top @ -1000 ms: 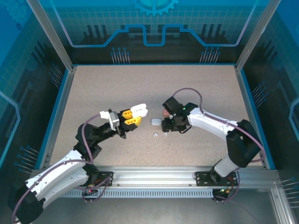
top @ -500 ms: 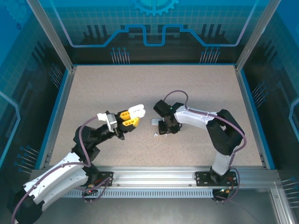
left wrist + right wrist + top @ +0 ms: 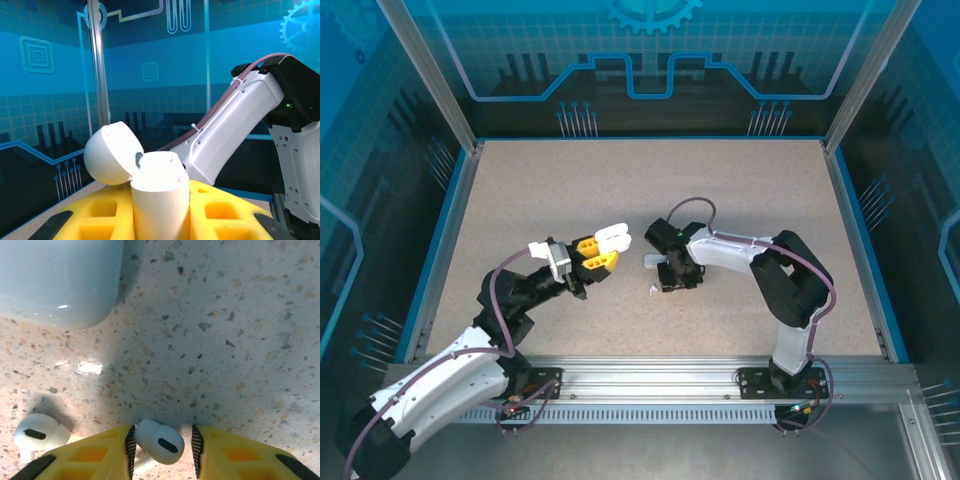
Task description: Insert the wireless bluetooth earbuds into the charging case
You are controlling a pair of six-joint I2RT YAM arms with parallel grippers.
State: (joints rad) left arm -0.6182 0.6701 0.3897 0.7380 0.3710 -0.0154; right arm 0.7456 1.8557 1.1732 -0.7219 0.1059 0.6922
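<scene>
Bench: speckled, ringed by blue panels.
Left jaws: you have them clamped on the open white charging case, upright, lid tipped back.
Right jaws: narrow, flanking one white earbud on the bench; you cannot tell whether they pinch it.
Pale case: lying nearby.
Second earbud: white, just beside those jaws.

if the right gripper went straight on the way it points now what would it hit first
The small white plastic earbud lying between its jaws. The right gripper points down at the speckled tabletop, which lies right beneath the earbud. Depth is hard to judge.
</scene>
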